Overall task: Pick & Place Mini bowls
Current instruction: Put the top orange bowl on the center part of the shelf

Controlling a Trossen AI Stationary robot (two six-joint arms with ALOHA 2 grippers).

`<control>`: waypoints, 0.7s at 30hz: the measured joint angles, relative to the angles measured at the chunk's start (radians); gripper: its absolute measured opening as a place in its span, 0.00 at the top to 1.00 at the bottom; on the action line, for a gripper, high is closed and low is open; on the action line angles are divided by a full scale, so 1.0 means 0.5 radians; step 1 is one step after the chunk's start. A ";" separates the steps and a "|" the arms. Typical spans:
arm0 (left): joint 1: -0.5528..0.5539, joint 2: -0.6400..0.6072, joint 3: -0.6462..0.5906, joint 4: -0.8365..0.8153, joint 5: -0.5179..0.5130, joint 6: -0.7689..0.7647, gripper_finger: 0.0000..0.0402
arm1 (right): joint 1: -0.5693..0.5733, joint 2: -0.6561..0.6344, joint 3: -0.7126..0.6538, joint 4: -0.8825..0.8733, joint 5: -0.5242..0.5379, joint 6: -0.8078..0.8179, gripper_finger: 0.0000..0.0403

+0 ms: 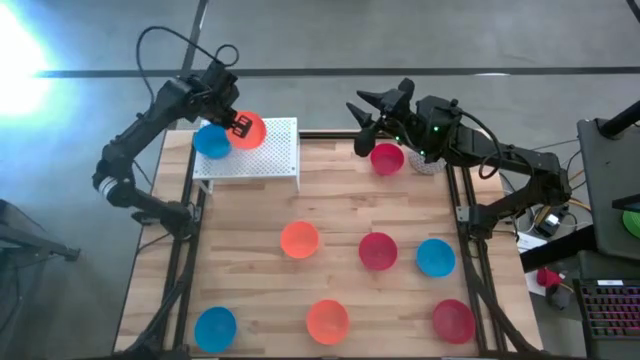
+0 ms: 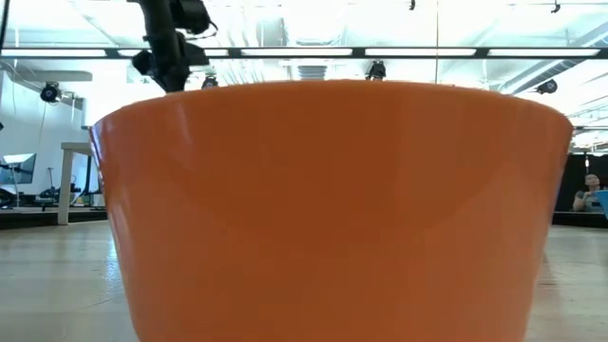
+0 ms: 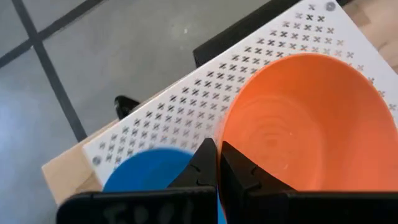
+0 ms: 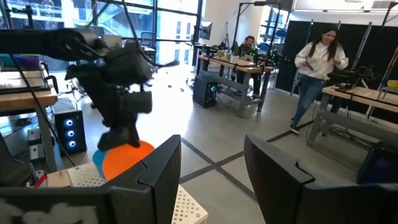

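Orange mini bowl (image 2: 332, 209) sits right against the low camera and fills most of that view; in the high view it is the orange bowl (image 1: 327, 319) at the table's near edge.

Count in the high view: nine mini bowls. Three blue, three orange, three red.

On the bare wooden table (image 1: 250, 280): blue (image 1: 215, 327) near-left corner, red (image 1: 453, 320) near-right, orange (image 1: 299, 240) centre, red (image 1: 377, 250) and blue (image 1: 435, 257) just right of it, close together. Sixth table bowl is the near-edge orange one. Wide free wood on the left half and between the rows.

Far-left corner: white perforated tray (image 1: 275, 160). Blue bowl (image 1: 211, 141) rests on it. Left gripper (image 1: 240, 126) is over the tray, fingers pinched on the rim of a tilted orange bowl (image 3: 305, 118), right beside the blue one (image 3: 146, 168); whether that orange bowl touches the tray, cannot tell.

Right gripper (image 1: 366, 118) hangs beyond the far table edge, fingers part open with nothing between them (image 4: 211, 168). Red bowl (image 1: 387, 158) lies just beside it near the far edge.

People (image 4: 314, 68) in the room behind.
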 joint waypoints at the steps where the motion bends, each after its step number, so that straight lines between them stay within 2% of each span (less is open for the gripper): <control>1: -0.001 0.027 0.000 0.012 0.006 0.026 1.00 | 0.000 -0.001 0.000 0.000 0.000 0.000 0.57; 12: 0.000 0.250 -0.004 0.037 0.053 0.090 1.00 | 0.000 -0.002 0.000 0.000 0.000 0.006 0.57; 21: 0.000 0.276 -0.004 0.023 -0.014 0.091 1.00 | 0.000 -0.003 0.000 0.000 0.000 -0.003 0.57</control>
